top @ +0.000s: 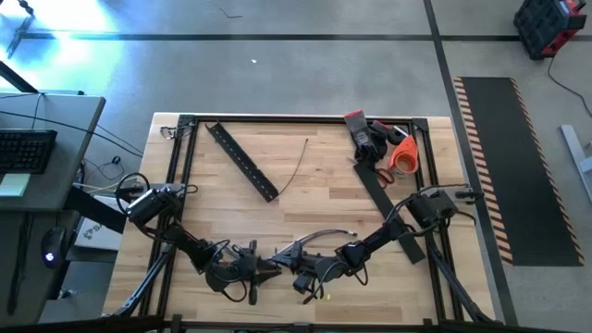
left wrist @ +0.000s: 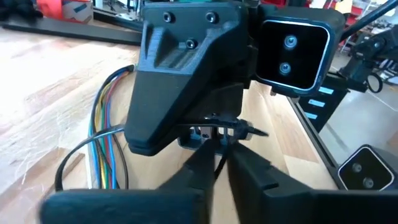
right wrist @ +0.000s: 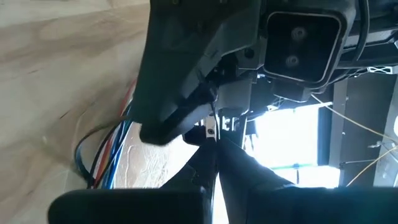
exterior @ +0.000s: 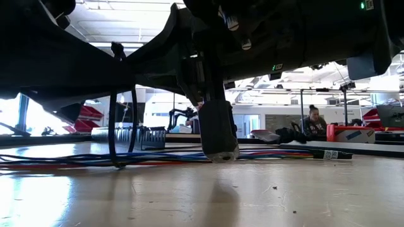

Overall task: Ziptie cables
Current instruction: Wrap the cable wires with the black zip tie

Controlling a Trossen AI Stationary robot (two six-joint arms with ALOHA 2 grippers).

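The cables (left wrist: 104, 134), a bundle of thin coloured wires, lie on the wooden table near its front edge and show as a low band in the low view (exterior: 76, 157). Both grippers meet there, tip to tip. My left gripper (top: 266, 268) (left wrist: 217, 168) is closing on a thin black zip tie strand (left wrist: 219, 155). My right gripper (top: 296, 270) (right wrist: 214, 163) comes from the opposite side, shut at a small pale piece (right wrist: 210, 130) of the zip tie. A zip tie tail (left wrist: 252, 130) sticks out sideways between the two grippers. My left gripper is about to pinch the thin black strand (left wrist: 218, 163) between its two fingers, close to level, coming from the table's left. The strand runs from the fingertips up to the zip tie at the right gripper's tips. My right gripper is shut on the zip tie by its pale piece (right wrist: 211, 133), coming nearly level from the table's right. The left gripper's body stands close in front, so how the piece sits between the fingers cannot be told.
A flat black perforated bar (top: 242, 162) lies slanted at the far left, and a single thin wire (top: 296, 168) beside it. A second black bar (top: 387, 196), orange scissors (top: 400, 155) and a red-and-black tool (top: 363, 132) lie at the far right. A black frame (top: 305, 118) edges the table.
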